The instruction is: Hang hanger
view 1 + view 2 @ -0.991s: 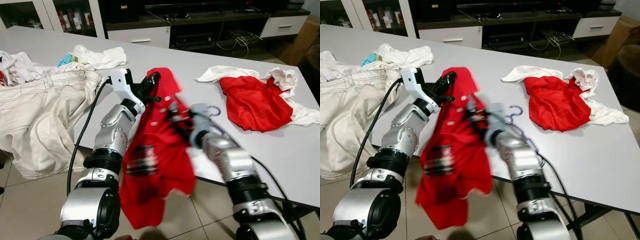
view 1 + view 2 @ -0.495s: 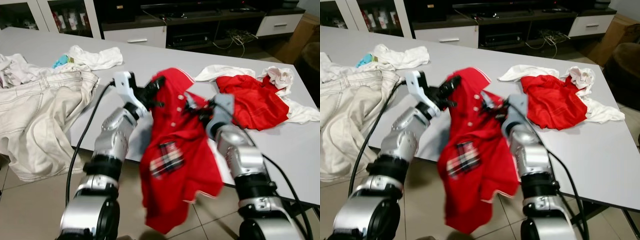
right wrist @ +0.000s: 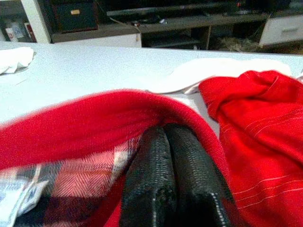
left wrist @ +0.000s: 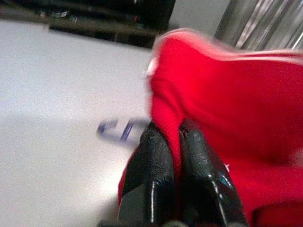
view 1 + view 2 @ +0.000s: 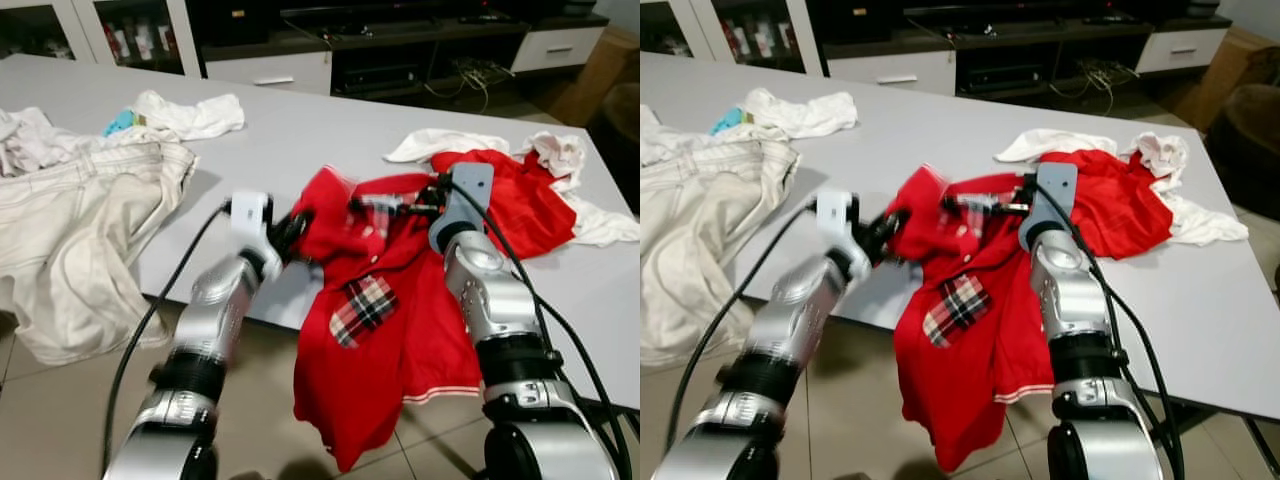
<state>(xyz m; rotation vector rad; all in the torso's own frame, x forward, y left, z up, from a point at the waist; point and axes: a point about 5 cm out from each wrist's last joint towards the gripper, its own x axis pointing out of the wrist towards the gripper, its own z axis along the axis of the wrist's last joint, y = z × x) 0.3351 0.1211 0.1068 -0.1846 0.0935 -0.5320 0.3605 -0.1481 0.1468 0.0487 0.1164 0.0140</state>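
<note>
Both grippers, left [image 5: 290, 232] and right [image 5: 425, 205], pinched the limp, light red shirt [image 5: 375, 330] by its shoulders — sensible holds, I judged.

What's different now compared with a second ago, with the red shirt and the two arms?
The left end effector lowered its side of the red polo shirt with the plaid pocket while the right one raised the other side, spreading its shoulders apart. Both stay shut on it; the other clothes lie unchanged.

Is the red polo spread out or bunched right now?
Spread: the red polo is held at the shoulders by left end effector and right end effector, draping over the table edge.
</note>
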